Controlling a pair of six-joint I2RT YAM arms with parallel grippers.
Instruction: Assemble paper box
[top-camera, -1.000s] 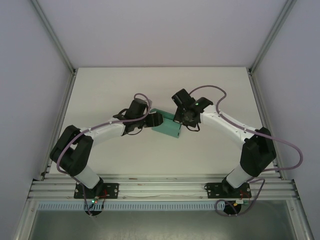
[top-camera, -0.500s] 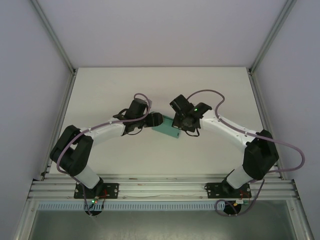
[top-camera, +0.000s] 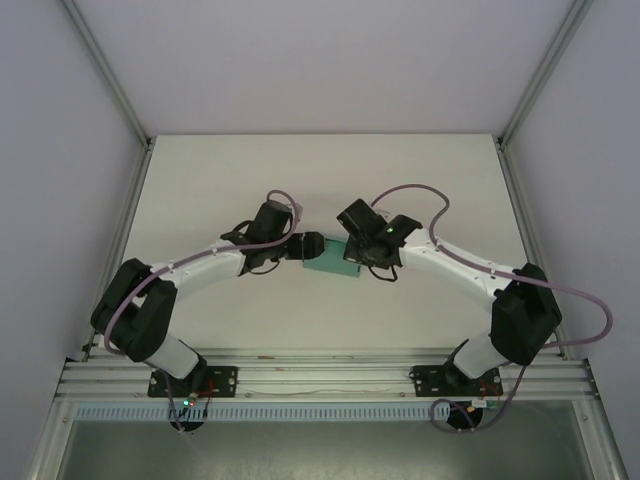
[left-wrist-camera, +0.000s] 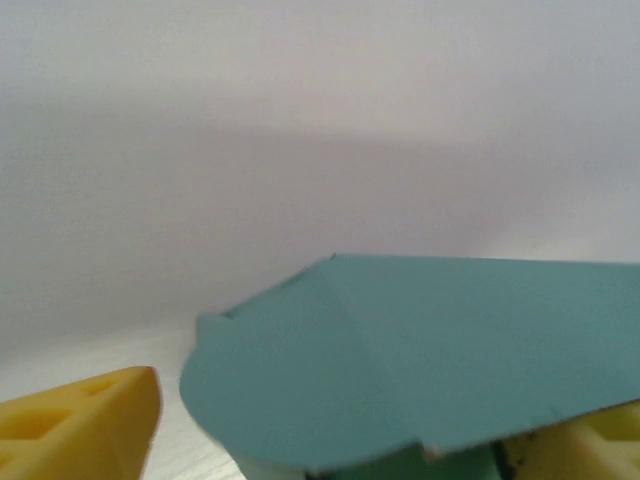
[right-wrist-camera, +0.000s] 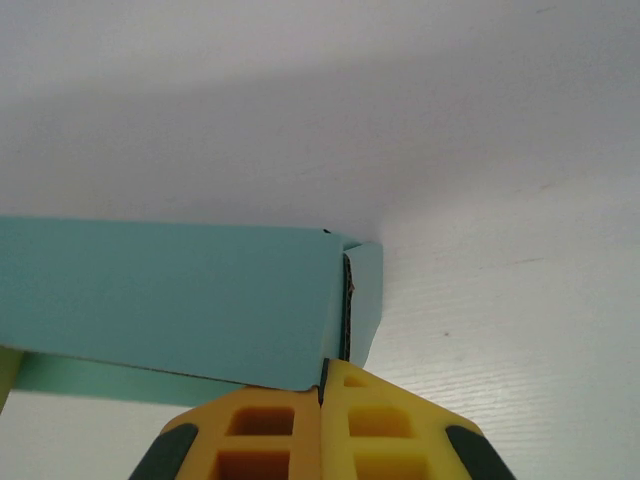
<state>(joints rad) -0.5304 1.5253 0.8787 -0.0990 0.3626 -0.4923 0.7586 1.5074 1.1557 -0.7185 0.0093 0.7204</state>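
Note:
The paper box (top-camera: 330, 262) is a teal card box, partly folded, held up above the white table (top-camera: 230, 170) between my two grippers. My left gripper (top-camera: 312, 245) is at its left end. In the left wrist view a rounded teal flap (left-wrist-camera: 400, 360) lies between the wide-apart yellow fingers (left-wrist-camera: 85, 425), and the left finger stands clear of it, so the left gripper (left-wrist-camera: 340, 435) is open. My right gripper (top-camera: 353, 252) sits at the box's right end. Its yellow fingers (right-wrist-camera: 260, 435) are pressed together on a thin card edge at the box's corner (right-wrist-camera: 346, 300).
Aluminium frame rails (top-camera: 320, 372) run along the near edge by the arm bases. White enclosure walls (top-camera: 60, 200) stand left, right and behind. Purple cables (top-camera: 420, 195) loop above both wrists.
My left gripper moved slightly nearer at the box's left end and its jaws spread wider. My right gripper shifted nearer, staying shut at the box's right end.

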